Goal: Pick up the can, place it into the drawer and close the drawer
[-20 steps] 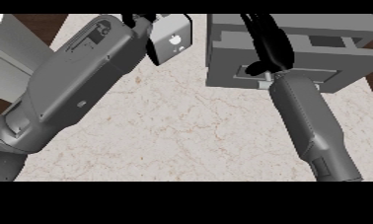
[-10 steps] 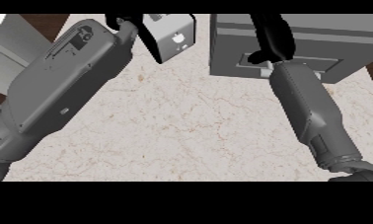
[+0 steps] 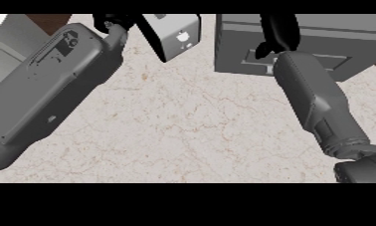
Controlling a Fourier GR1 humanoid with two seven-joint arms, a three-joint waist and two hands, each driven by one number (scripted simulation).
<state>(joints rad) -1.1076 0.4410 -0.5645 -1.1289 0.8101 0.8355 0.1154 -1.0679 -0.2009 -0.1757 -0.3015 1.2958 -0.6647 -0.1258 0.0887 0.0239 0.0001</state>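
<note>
Light falls evenly and fairly brightly over the pale marbled bench [image 3: 183,120], with no single source to be picked out and no glare on any surface. Shadows are faint: only a soft darkening lies under the left forearm [image 3: 51,85] (along its lower edge) and beside the grey drawer unit [image 3: 323,36], whose front face reads darker than its top. The black right robot hand [image 3: 279,33] shows almost no shading detail. Edges stay crisp across the whole view, with no bending toward the borders.
</note>
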